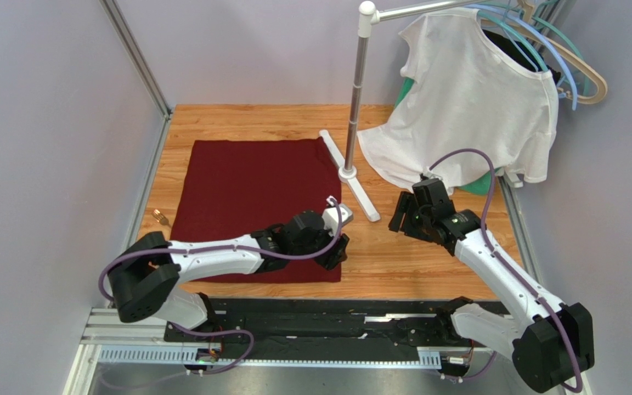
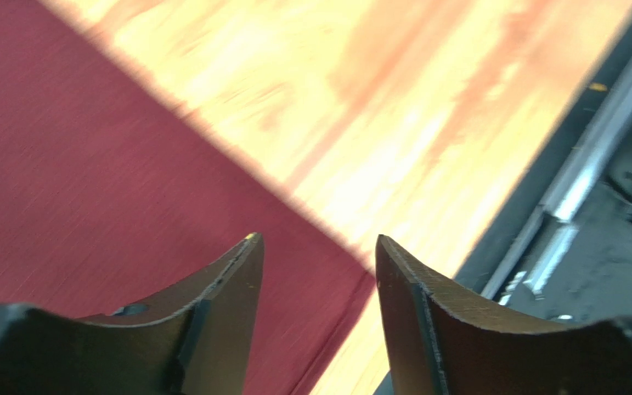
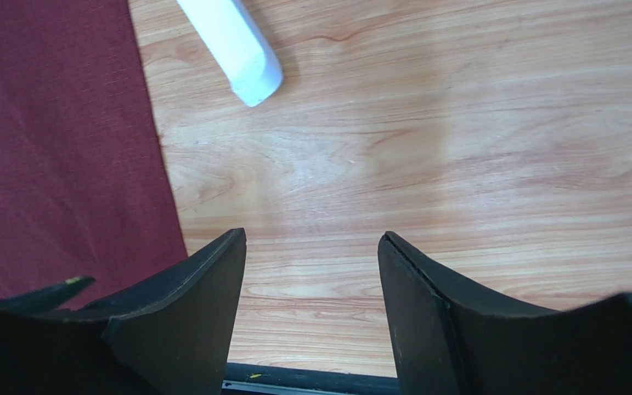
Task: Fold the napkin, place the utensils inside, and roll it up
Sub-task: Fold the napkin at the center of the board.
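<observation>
The folding step is judged to be in hand, at its very start. The dark maroon-red plain cloth napkin [image 1: 253, 206] is seen spread flat and unfolded on the left half of the light wooden desk [image 1: 426, 263], with no crease visible. The left end effector [image 2: 315, 245] is held with its jaws parted and nothing between them, above the napkin's near right corner, where the hem meets bare wood. The cloth is not touched, though the wrist view is blurred. The right end effector [image 3: 311, 240] is likewise spread apart and empty, over bare wood just beside the napkin's right edge. For the next move, a pinch on that corner is called for, so that the cloth can be lifted and carried over itself. A small gold-coloured utensil [image 1: 160, 218] is glimpsed at the napkin's left edge; its kind cannot be made out.
</observation>
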Action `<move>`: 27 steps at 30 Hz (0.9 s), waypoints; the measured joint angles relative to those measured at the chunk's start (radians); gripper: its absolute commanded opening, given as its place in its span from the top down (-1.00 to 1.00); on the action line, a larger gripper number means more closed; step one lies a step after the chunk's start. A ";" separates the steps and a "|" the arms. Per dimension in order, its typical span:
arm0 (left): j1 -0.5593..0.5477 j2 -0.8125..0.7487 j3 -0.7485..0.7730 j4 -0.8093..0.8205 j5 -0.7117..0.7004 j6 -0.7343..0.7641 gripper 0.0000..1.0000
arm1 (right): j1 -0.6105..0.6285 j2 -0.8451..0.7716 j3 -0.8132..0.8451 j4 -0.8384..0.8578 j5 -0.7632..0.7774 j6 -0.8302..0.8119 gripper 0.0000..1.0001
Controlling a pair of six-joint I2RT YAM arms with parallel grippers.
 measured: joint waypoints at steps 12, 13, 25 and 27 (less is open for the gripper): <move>-0.152 0.177 0.029 0.060 0.017 -0.016 0.01 | -0.058 -0.058 0.000 -0.044 -0.014 -0.020 -0.29; -0.154 0.180 0.022 0.059 0.002 -0.026 0.01 | -0.058 -0.058 0.000 -0.044 -0.017 -0.020 -0.29; -0.167 0.166 -0.011 0.047 -0.115 -0.087 0.13 | -0.060 -0.057 -0.016 -0.040 -0.045 -0.019 -0.29; -0.179 0.166 -0.019 0.045 -0.114 -0.091 0.13 | -0.060 -0.057 -0.016 -0.040 -0.048 -0.019 -0.29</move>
